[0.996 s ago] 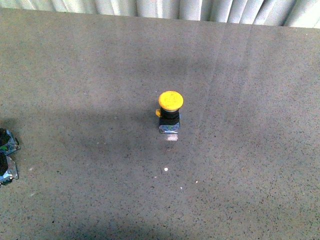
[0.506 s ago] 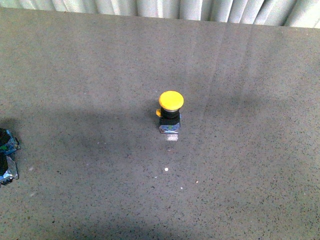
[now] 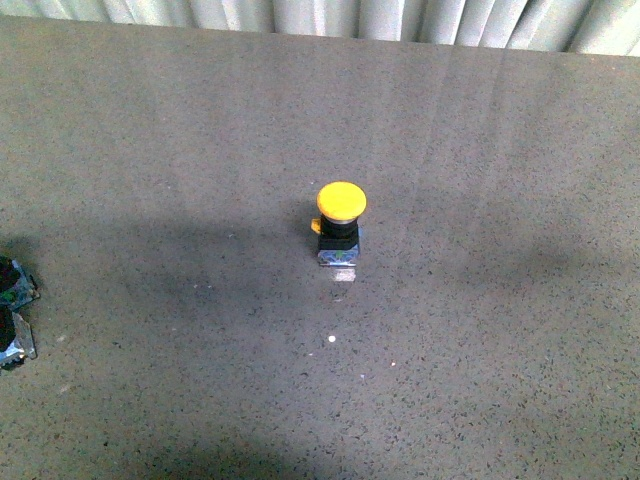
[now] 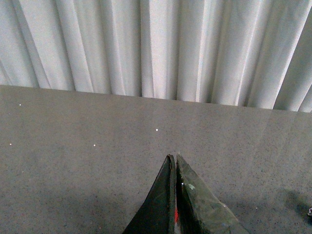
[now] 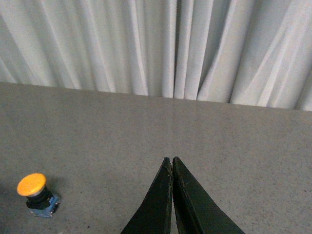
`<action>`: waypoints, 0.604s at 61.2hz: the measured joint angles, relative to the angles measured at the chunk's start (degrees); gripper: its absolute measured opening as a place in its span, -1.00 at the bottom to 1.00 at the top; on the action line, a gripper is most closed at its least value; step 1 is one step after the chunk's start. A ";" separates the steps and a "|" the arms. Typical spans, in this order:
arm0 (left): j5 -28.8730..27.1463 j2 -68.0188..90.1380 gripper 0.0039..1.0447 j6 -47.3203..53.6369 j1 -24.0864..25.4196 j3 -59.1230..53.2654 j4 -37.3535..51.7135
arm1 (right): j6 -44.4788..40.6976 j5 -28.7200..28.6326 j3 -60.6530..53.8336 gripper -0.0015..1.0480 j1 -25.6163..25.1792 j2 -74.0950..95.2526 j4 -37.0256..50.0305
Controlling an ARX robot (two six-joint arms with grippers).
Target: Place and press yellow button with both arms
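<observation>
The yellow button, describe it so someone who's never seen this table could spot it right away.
On the grey speckled table, look near the middle. The yellow button stands upright there alone: a round glossy yellow cap on a black collar and square silvery base, the only bright colour on the surface.

The yellow button (image 3: 340, 225) stands mid-table (image 3: 500, 380), the left gripper (image 3: 14, 315) seemingly far left.

No legible text, labels, brands or numbers in any view; the yellow button (image 3: 341, 202) cap is unmarked.
</observation>
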 joint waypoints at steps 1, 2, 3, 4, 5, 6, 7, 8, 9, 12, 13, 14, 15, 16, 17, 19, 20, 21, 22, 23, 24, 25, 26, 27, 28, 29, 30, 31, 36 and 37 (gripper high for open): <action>0.00 0.00 -0.98 0.00 0.00 0.00 0.00 | 0.00 -0.13 -0.15 -0.97 -0.02 -0.61 -0.37; 0.02 0.00 -0.98 0.00 0.00 0.00 0.00 | 0.00 -0.17 -0.22 -0.97 -0.02 -0.90 -0.59; 0.02 0.00 -0.98 0.00 0.00 0.00 0.00 | 0.00 -0.33 -0.37 -0.97 -0.02 -1.49 -1.01; 0.00 0.00 -0.98 0.00 0.00 0.00 0.00 | 0.00 -0.39 -0.52 -0.97 -0.02 -2.05 -1.42; 0.00 0.00 -0.98 0.00 0.00 0.00 0.00 | 0.00 -0.39 -0.61 -0.97 -0.02 -2.36 -1.66; 0.00 0.00 -0.98 0.02 0.00 0.00 0.00 | 0.00 -0.39 -0.79 -0.97 -0.02 -2.95 -2.12; 0.00 0.00 -0.98 0.00 0.00 0.00 0.00 | 0.00 -0.39 -0.94 -0.97 -0.04 -3.56 -2.60; 0.00 0.00 -0.98 0.00 0.00 0.00 0.00 | 0.00 -0.37 -1.03 -0.97 -0.04 -3.85 -2.82; 0.00 0.00 -0.98 0.00 0.00 0.00 0.00 | 0.00 -0.35 -1.16 -0.97 -0.04 -4.44 -3.28; 0.00 0.00 -0.98 0.00 0.00 0.00 0.00 | 0.00 -0.35 -2.19 -0.97 -0.11 -5.01 -2.27; 0.00 0.00 -0.98 0.00 0.00 0.00 0.00 | 0.00 -0.35 -2.69 -0.97 -0.11 -5.33 -1.73; 0.00 0.00 -0.98 0.00 0.00 0.00 0.00 | 0.00 -0.37 -2.73 -0.97 -0.11 -5.42 -1.79; 0.00 0.00 -0.98 0.00 0.00 0.00 0.00 | 0.00 -0.42 -2.75 -0.97 -0.11 -5.97 -2.12; 0.00 0.00 -0.98 0.02 0.00 0.00 0.00 | -0.02 -0.39 -2.75 -0.97 -0.13 -6.32 -2.54; 0.02 0.00 -0.98 0.02 0.00 0.00 0.00 | -0.02 -0.52 -2.75 -0.97 -0.13 -6.88 -3.08; -0.02 0.00 -0.98 0.00 0.00 0.00 -0.02 | 0.00 -0.37 -2.78 -0.97 -0.13 -8.57 -4.61; 0.00 0.00 -0.98 0.02 0.00 0.00 0.00 | 0.00 -0.37 -2.78 -0.97 -0.13 -9.20 -5.18; 0.00 0.00 -0.98 0.02 0.00 0.00 0.00 | 0.00 -0.37 -2.78 -0.97 -0.13 -10.25 -6.14; 0.00 0.00 -0.98 0.00 0.00 0.00 0.00 | 0.00 -0.35 -2.78 -0.97 -0.13 -10.56 -6.45; 0.00 0.00 -0.98 0.02 0.00 0.00 0.00 | 0.00 -0.37 -2.78 -0.97 -0.13 -11.54 -7.30; 0.00 0.00 -0.98 0.00 0.00 0.00 0.00 | 0.00 -0.37 -2.78 -0.97 -0.13 -12.13 -7.87; 0.00 0.00 -0.98 0.00 0.00 0.00 0.00 | 0.00 -0.37 -2.78 -0.97 -0.13 -13.05 -8.68; 0.00 0.00 -0.98 0.02 0.00 0.00 0.00 | 0.00 -0.37 -2.78 -0.97 -0.13 -13.59 -9.25; 0.00 0.00 -0.98 0.00 0.00 0.00 0.00 | 0.00 -0.37 -2.78 -0.97 -0.13 -14.32 -9.97; 0.00 0.00 -0.98 0.00 0.00 0.00 0.00 | 0.00 -0.37 -2.78 -0.97 -0.13 -14.78 -10.43; 0.00 0.00 -0.98 0.00 0.00 0.00 0.00 | 0.00 -0.37 -2.78 -0.97 -0.13 -15.02 -10.64; 0.00 0.00 -0.98 0.00 0.00 0.00 0.00 | 0.00 -0.37 -2.78 -0.97 -0.13 -15.47 -11.13; 0.00 0.00 -0.98 0.02 0.00 0.00 0.00 | 0.00 -0.37 -2.78 -0.97 -0.13 -15.98 -11.65; 0.00 0.00 -0.98 0.00 0.00 0.00 0.00 | 0.00 -0.37 -2.78 -0.97 -0.13 -18.21 -13.73; 0.00 0.00 -0.98 0.00 0.00 0.00 0.00 | 0.00 -0.37 -2.78 -0.97 -0.13 -18.64 -14.14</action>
